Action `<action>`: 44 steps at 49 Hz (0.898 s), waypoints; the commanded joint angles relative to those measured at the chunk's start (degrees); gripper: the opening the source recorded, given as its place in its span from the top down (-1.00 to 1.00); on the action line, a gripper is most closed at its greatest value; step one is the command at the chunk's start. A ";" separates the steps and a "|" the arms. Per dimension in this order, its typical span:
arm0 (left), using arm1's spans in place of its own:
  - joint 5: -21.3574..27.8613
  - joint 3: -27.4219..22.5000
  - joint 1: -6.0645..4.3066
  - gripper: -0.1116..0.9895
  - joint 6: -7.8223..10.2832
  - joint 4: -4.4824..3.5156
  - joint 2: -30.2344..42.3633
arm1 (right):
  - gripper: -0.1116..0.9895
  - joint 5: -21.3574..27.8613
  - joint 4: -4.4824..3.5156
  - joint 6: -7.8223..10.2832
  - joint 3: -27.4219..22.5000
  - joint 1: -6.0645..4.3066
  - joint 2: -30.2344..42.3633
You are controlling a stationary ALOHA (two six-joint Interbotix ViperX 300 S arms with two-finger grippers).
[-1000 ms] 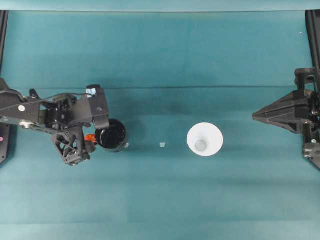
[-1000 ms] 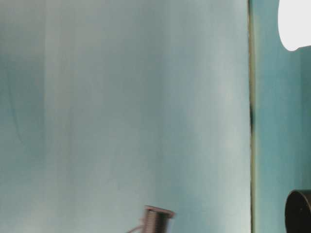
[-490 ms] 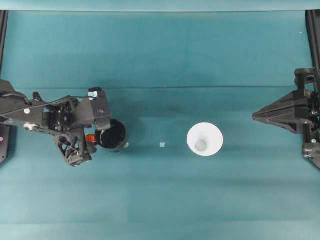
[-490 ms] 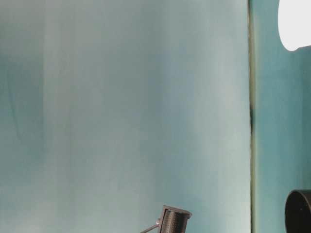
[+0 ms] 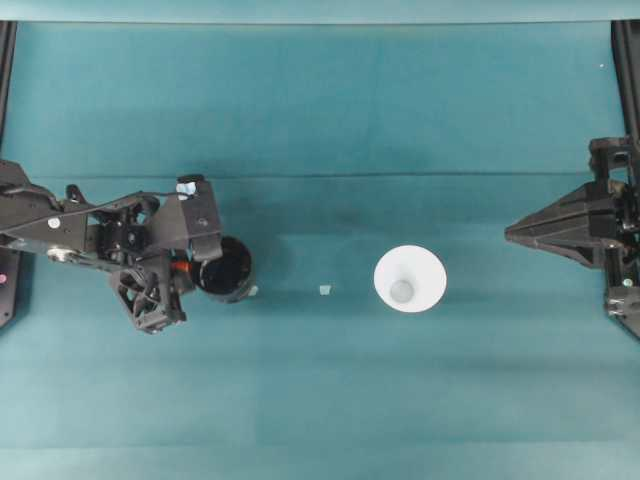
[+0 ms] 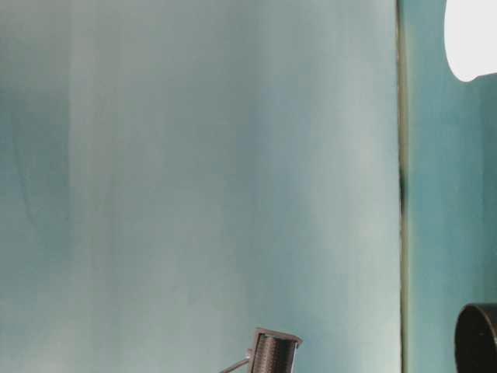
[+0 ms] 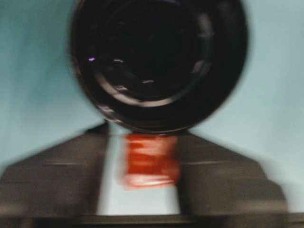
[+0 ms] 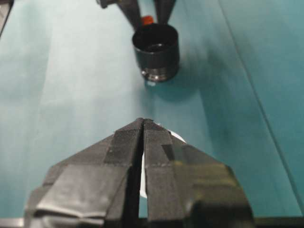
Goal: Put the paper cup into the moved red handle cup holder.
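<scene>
On tabletop [image 5: 330,120] left: left tool [image 5: 183,272] fingers apart, straddling red handle cup holder [image 5: 226,270] tab; paper cup [image 5: 410,279] midway; right tool [image 8: 143,124] pressed together.

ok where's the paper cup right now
In the overhead view the paper cup stands upright right of the table's centre, apart from the red handle cup holder to its left and the right claw.

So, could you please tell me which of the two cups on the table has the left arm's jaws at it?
The red handle cup holder, the glossy black one: the left gripper straddles its handle tab. The white paper cup stands apart, untouched.
</scene>
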 commanded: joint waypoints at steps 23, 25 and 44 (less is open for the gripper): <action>6.24 -7.03 -0.79 0.32 1.49 0.09 -4.04 | 0.96 1.58 0.18 0.70 -0.44 -0.44 0.35; 8.35 -8.70 -0.79 0.32 2.37 0.09 -4.39 | 0.96 1.67 0.18 0.70 -0.44 -0.53 0.35; 17.58 -25.22 -0.26 0.32 16.61 0.09 2.11 | 0.96 1.67 0.18 0.70 -0.44 -1.23 0.26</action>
